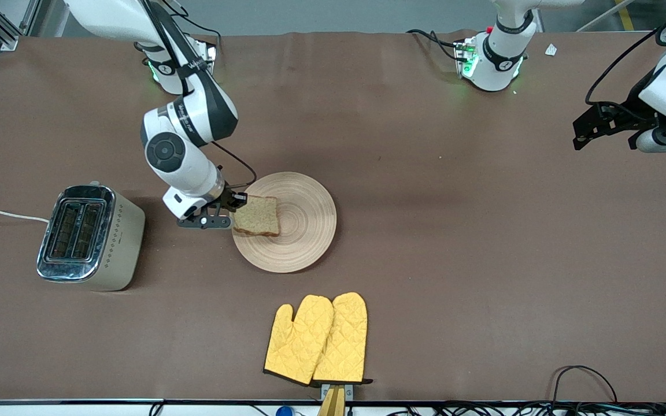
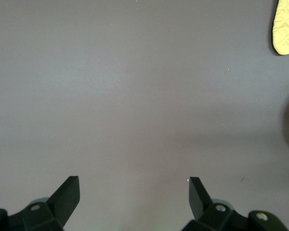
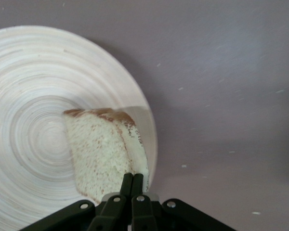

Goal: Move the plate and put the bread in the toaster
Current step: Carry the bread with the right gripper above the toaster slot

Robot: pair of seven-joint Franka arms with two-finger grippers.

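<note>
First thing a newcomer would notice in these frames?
Probably the right gripper shut on the bread, pinching the slice by its edge over the wooden plate mid-table. Next, the yellow oven mitts, nearer the front camera than the plate, and the toaster at the right arm's end. The left gripper waits open over bare table.

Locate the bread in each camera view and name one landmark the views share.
Front view: the bread sits over the plate, at its edge toward the toaster, pinched by the right gripper.
Right wrist view: bread in the shut gripper, plate beneath.
Left wrist view: not in it.
Shared landmark: the plate.
</note>
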